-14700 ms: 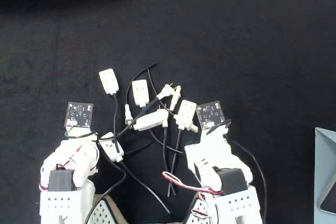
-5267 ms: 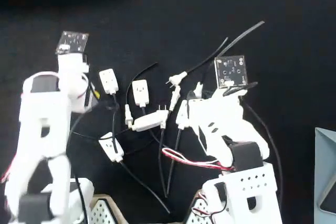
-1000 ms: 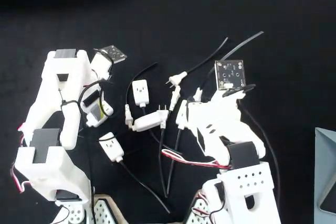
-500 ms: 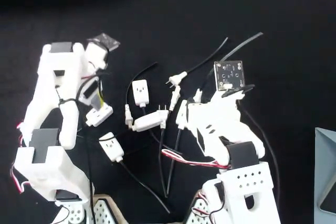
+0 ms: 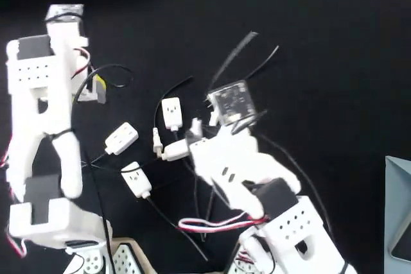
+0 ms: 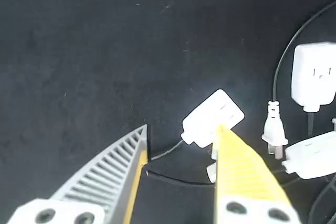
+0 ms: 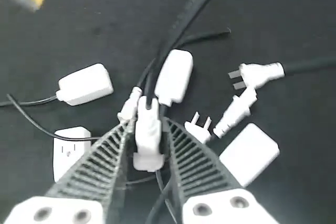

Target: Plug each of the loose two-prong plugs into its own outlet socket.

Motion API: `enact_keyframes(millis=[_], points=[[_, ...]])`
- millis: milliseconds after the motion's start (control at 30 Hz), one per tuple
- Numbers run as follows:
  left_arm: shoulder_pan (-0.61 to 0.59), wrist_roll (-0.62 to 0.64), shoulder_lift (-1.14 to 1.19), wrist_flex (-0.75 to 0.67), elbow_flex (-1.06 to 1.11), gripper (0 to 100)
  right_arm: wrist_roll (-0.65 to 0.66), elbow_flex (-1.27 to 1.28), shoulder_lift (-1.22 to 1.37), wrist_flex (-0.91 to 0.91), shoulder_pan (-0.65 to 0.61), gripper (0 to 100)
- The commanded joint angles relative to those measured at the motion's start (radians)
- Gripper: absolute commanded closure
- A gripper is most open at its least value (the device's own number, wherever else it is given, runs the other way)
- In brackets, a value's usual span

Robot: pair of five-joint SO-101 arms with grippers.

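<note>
Black cloth [image 5: 334, 94] covers the table. My right gripper [image 7: 147, 123] is narrow around a long white connector [image 7: 146, 145], its fingers against the connector's flanks and running along its long axis. Seen from above, a small loose plug [image 7: 129, 109] lies just beside it at roughly 8 o'clock. My left gripper [image 6: 181, 128] stands wide and empty, farther up the table. The nearest outlet socket [image 6: 212, 118] lies at its 5 o'clock, long axis from 2 to 8. I judge my right arm nearer the tangle of plugs.

I could read no lettering, numbers or signs on the white plastic outlet sockets [image 6: 313, 73] or white two-prong plugs [image 6: 274, 129].
</note>
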Motion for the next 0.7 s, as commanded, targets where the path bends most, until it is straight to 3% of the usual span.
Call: enact_keyframes(millis=[0, 333, 500, 667], points=[[-0.022, 0.031, -0.141, -0.040, 0.079, 80, 0.000, -0.067, -0.005, -0.084, -0.081, 98.7], [-0.208, 0.129, -0.457, -0.423, 0.616, 80, 0.002, -0.074, 0.074, -0.233, -0.190, 98.7], [-0.314, 0.141, -0.555, -0.559, 0.828, 80, 0.002, -0.081, 0.323, -0.465, -0.187, 98.7], [-0.404, 0.236, -0.624, -0.644, 0.954, 79, 0.005, -0.105, 0.588, -0.753, -0.187, 98.7]])
